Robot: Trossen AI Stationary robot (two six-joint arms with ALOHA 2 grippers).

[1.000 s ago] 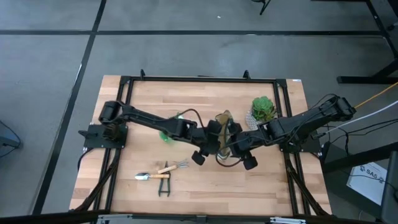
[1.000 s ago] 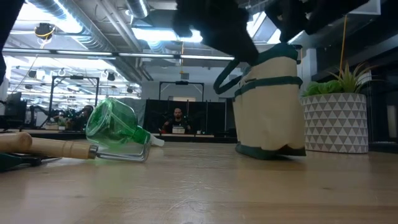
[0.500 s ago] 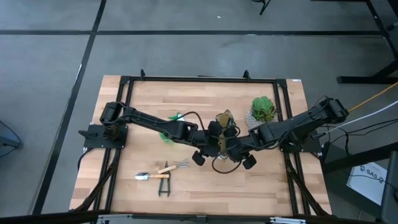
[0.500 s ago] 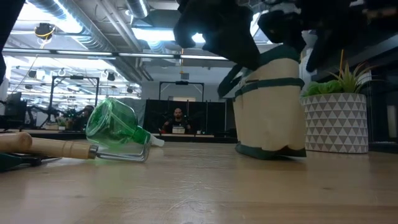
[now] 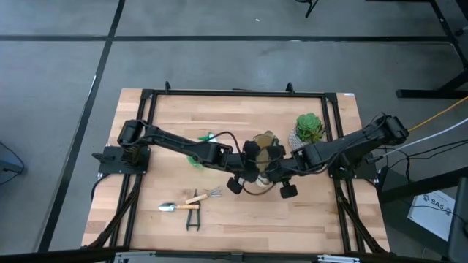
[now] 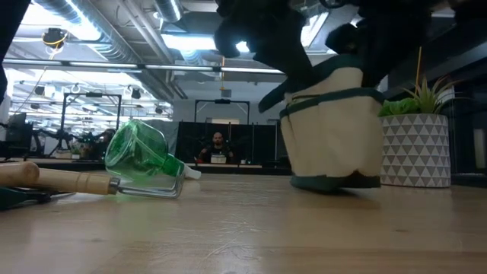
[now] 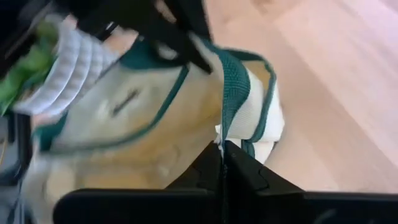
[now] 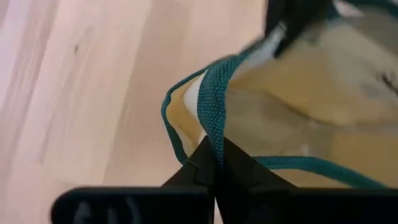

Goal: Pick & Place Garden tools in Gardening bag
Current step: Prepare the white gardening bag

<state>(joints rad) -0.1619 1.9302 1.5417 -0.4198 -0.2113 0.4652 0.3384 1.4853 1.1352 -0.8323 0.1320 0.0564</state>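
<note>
Nearest the front edge of the wooden worktop [image 5: 161, 226], the silver trowel [image 5: 170, 207], hand rake [image 5: 206, 196] and pruning shears [image 5: 192, 217] lie close together. Farther back, at mid-worktop, the beige gardening bag [image 5: 263, 143] stands upright; the left gripper [image 7: 222, 163] is clenched on the green trim of its rim, and the right gripper [image 8: 216, 163] is likewise clamped on the rim's green webbing from the opposite side. The green spray bottle [image 6: 141, 157] lies on its side left of the bag, and a potted plant [image 5: 308, 128] stands just beside the bag's right.
</note>
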